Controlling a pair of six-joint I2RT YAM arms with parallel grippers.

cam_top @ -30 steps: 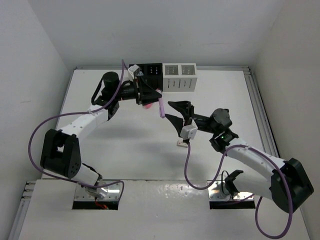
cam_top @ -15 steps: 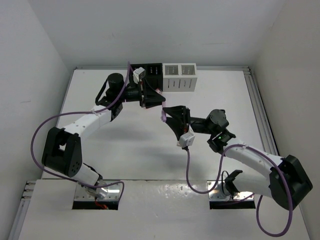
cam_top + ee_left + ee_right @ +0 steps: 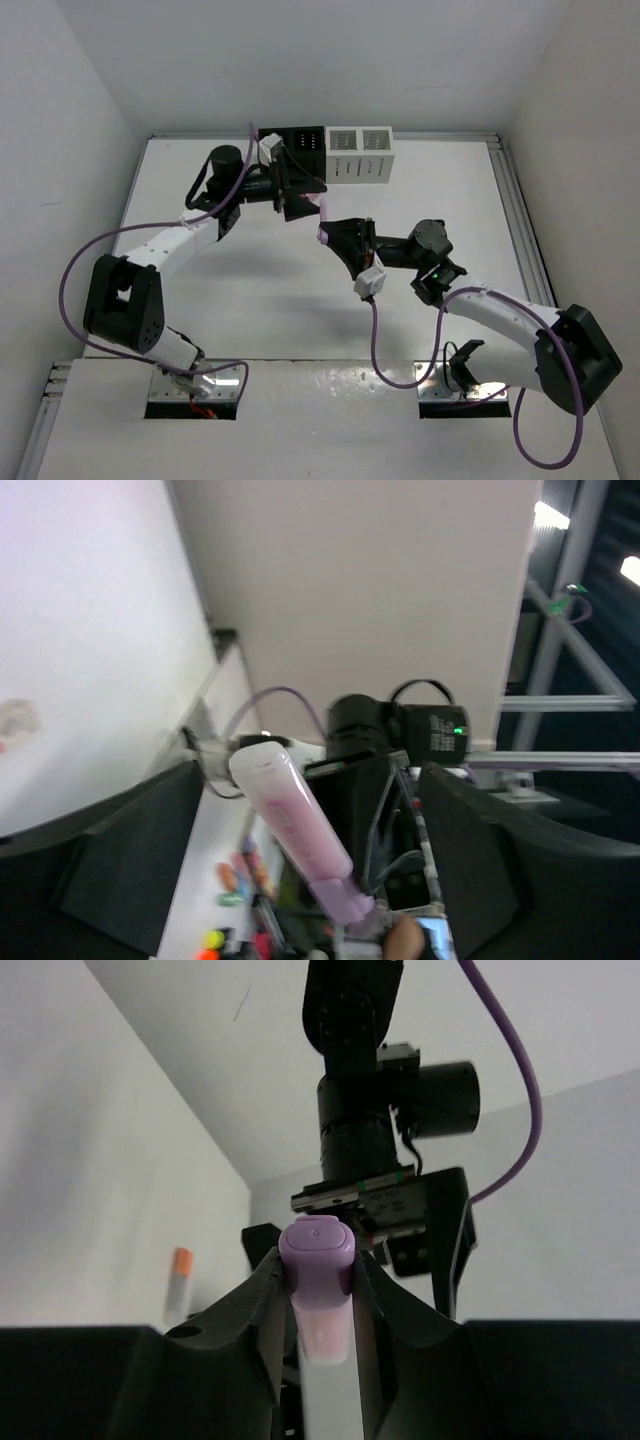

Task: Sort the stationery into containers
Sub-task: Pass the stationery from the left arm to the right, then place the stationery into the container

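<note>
Currently my right gripper (image 3: 316,1272) is closed on the pale lilac-pink stick (image 3: 320,1335), with its two dark fingers (image 3: 268,1305) pressed against either side just below the cap end. In the right wrist view the stick rises up the middle of the frame between those fingers. It has a milky, translucent pink body topped by a rounded cap (image 3: 316,1238) of a deeper lilac. From the left wrist view I see its other end, a blunt whitish-pink tip, and the body slants down and away to the lilac end, where the right gripper holds it. My left gripper (image 3: 298,195) faces the right one almost head-on with its jaws spread wide. The stick's free end shows in the gap between them, and I see no contact with either finger. From above, the two grippers meet nose to nose just in front of the black organizer (image 3: 300,140), and only short lilac bits of the stick show between them. The stick is well clear of the table (image 3: 250,290). The white organizer (image 3: 360,155) stands against the black one on its right side, both at the far edge of the table by the back wall. Off to the left in the right wrist view a small orange-tipped item (image 3: 180,1272) stands on the white surface, too small for me to identify, and some blurred coloured bits sit low in the left wrist view
</note>
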